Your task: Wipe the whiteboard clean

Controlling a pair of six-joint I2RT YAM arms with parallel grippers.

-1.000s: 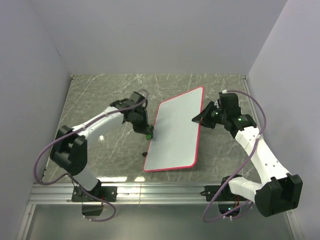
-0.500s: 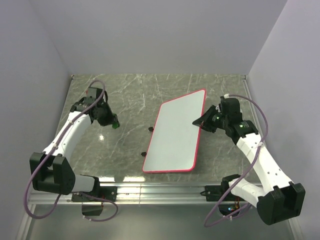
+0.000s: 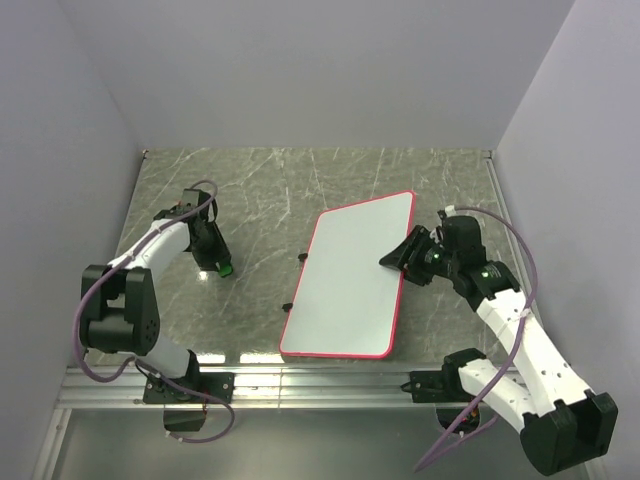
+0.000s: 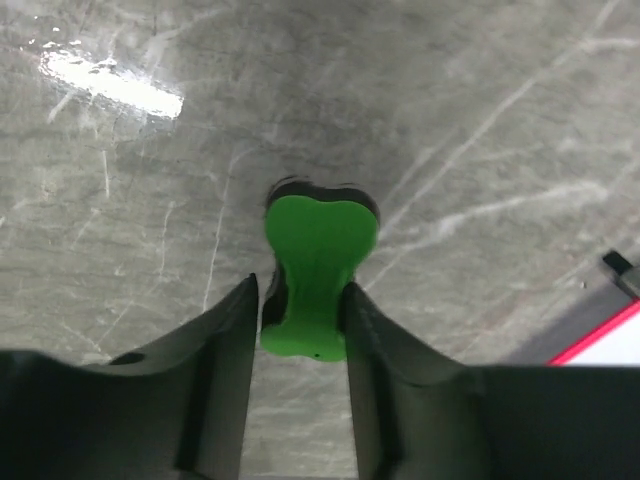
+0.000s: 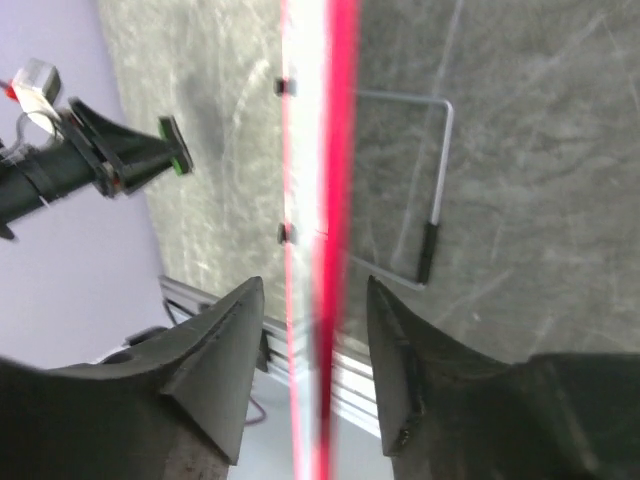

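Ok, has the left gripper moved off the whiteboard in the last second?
Yes. The left gripper, green eraser between its jaws, has swung left, away from the whiteboard's left edge, toward the table's left side.

Whiteboard (image 3: 345, 280): white rectangle, thin red rim, rounded corners, surface clean of marks, set askew on tabletop (image 3: 250, 190), right of centre.

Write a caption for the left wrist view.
Green eraser between the fingers of the left gripper, marble table beneath, whiteboard corner at lower right.
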